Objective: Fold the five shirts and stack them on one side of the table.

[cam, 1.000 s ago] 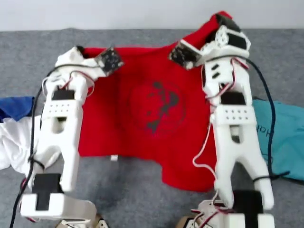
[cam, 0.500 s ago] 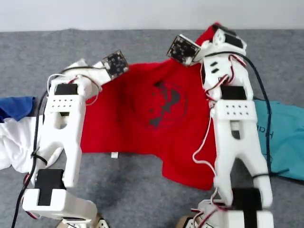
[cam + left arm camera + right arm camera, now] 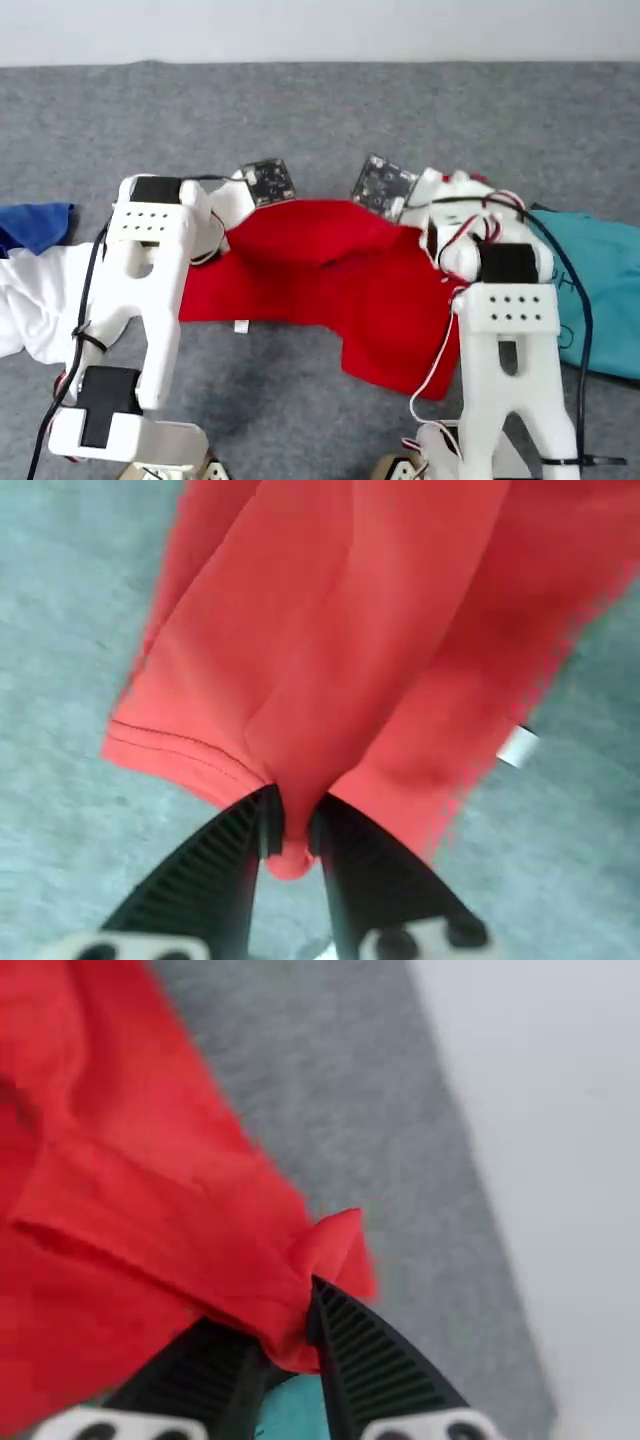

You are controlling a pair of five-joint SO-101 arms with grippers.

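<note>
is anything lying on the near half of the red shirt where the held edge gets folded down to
Nothing visible does. The left tool and right tool are both shut on the red shirt's lifted edge, and its near half lies bare. The teal shirt and the white shirt lie off to the sides.

Worktop [image 3: 320, 120]: we record a grey, felt-like covering, evenly lit, spanning the full width. Wall [image 3: 320, 30]: we note a plain white band meeting the worktop's far edge in a straight line.
</note>
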